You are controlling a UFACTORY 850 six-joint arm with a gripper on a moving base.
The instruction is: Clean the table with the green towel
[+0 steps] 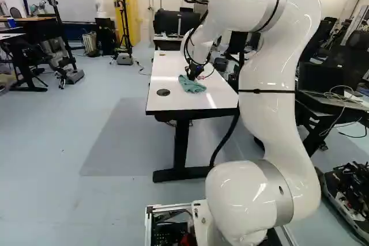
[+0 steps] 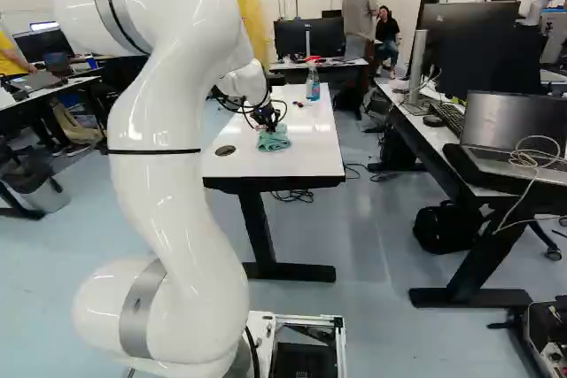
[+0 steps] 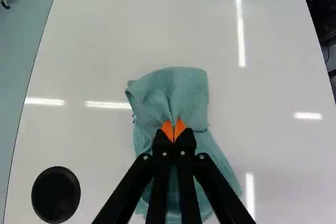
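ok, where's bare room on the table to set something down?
Table: bare ahead of the towel, and beside it away from the black disc, out to the edge. Crowded at the gripper, shut on the towel, and by the spray bottle.

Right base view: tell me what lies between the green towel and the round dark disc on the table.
Bare white tabletop lies between the green towel and the dark disc, as the right base view shows.

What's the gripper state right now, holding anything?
Gripper: closed, orange tips nearly together, holding a pinch of the green towel on the white table.
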